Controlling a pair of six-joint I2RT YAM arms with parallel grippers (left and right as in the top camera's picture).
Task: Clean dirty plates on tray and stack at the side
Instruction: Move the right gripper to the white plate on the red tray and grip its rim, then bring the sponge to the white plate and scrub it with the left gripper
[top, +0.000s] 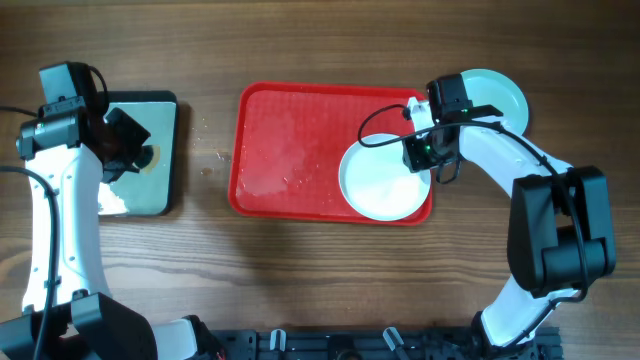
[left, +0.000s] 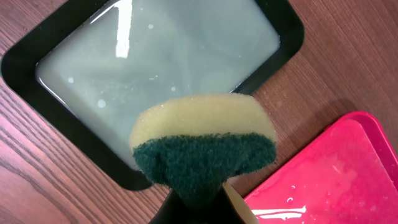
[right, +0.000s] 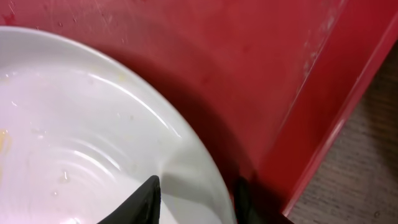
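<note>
1. The left gripper (top: 128, 150) hangs over the dark tray (top: 160, 105) at the left end of the table (top: 300, 270). Its jaws are closed on a sponge (left: 202, 143), yellow foam behind and green scouring face toward the lens. No plate is near these jaws.
2. Only the left wrist view shows the sponge clearly. From overhead it is a small dark and yellowish patch under the arm. The left wrist view also shows the dark tray (left: 283, 31) filled with cloudy greenish water, and a corner of the red tray (left: 336, 168) with wet streaks.
3. The red tray (top: 290, 120) lies at the table's middle, well apart from the dark tray. Its left part is bare but speckled with droplets.
4. The white plate (top: 380, 185) sits in the red tray's right near corner, its edge reaching the tray's rim.
5. The right gripper (top: 425, 160) is at the white plate's right edge. In the right wrist view the right gripper (right: 196, 190) has its jaws part open and astride the rim of the white plate (right: 81, 124). One black finger (right: 143, 199) is inside the bowl and the other is outside, over the red tray (right: 261, 56).
6. That close view alone shows faint yellowish smears and water beads in the plate, and a dark shadow beneath its rim.
7. An aqua plate (top: 500, 95) rests on the table just past the tray's far right corner, partly hidden by the right arm. Only the overhead view shows it.
</note>
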